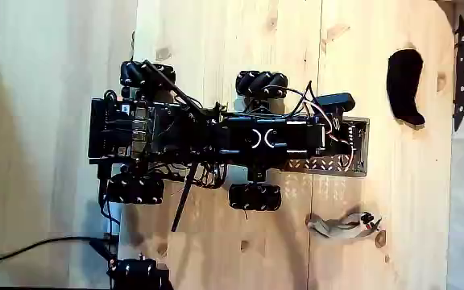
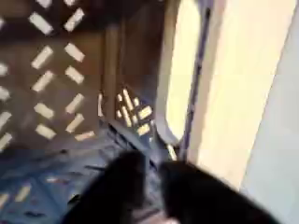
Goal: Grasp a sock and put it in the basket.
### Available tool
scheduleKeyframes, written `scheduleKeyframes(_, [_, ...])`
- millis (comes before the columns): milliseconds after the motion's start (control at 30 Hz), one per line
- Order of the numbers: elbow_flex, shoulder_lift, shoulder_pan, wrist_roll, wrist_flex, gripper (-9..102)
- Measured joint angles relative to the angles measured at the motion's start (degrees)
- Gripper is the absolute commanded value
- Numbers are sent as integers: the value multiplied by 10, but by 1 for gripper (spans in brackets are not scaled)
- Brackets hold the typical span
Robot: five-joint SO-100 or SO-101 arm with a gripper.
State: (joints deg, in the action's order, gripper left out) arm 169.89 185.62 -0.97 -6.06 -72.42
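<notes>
Colour-wise: all-black sock [image 1: 405, 86] on a pale knotty-wood tabletop [image 1: 216, 32], black wheeled robot [image 1: 216, 137] carrying a silver-grey basket [image 1: 359, 157] dotted with rows of pale slots, the black hand [image 2: 149, 191] blurry over it, and a beige sock [image 1: 341, 225] with red and dark bits.

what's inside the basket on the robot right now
No sock shows inside. In the wrist view the basket shows bare perforated metal above the dark tool. In the fixed view the arm covers most of it; the black sock lies on the table.
</notes>
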Motion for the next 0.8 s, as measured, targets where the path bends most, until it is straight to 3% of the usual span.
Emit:
scheduleKeyframes(667, [0, 0, -18, 0, 0, 0])
scheduleKeyframes(800, [0, 0, 20, 0, 0, 0])
